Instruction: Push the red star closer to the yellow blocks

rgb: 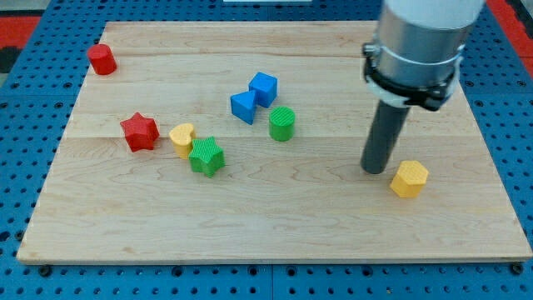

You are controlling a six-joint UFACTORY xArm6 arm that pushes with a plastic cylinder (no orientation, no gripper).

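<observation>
The red star (139, 132) lies on the wooden board (275, 225) at the view's left. A yellow heart-shaped block (181, 138) sits just to its right, a small gap between them. A yellow hexagonal block (409, 179) lies at the view's lower right. My tip (376, 169) rests on the board just left of the yellow hexagon, far to the right of the red star.
A green star (206, 156) touches the yellow heart at its lower right. Two blue blocks (254, 97) sit together near the middle, with a green cylinder (281, 123) beside them. A red cylinder (102, 59) stands at the upper left corner.
</observation>
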